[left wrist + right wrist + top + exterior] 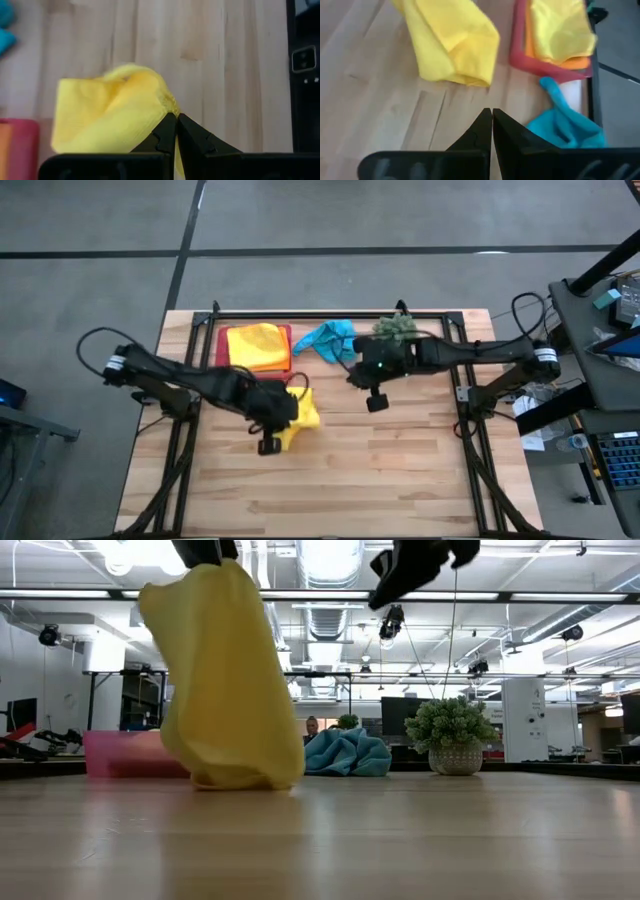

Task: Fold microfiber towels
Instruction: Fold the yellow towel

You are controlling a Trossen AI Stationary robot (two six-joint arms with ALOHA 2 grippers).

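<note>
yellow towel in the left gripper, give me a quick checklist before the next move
1. Left gripper shut on the yellow towel: ok.
2. Towel lifted, bottom edge touching the table: ok.
3. Towel hanging flat and spread: not ok, it is bunched.
4. Right gripper shut, empty, above bare wood away from the towel: ok.
5. Pink tray holding a yellow towel on an orange one: ok.
6. Blue towel crumpled near the tray, out of the way: ok.
</note>
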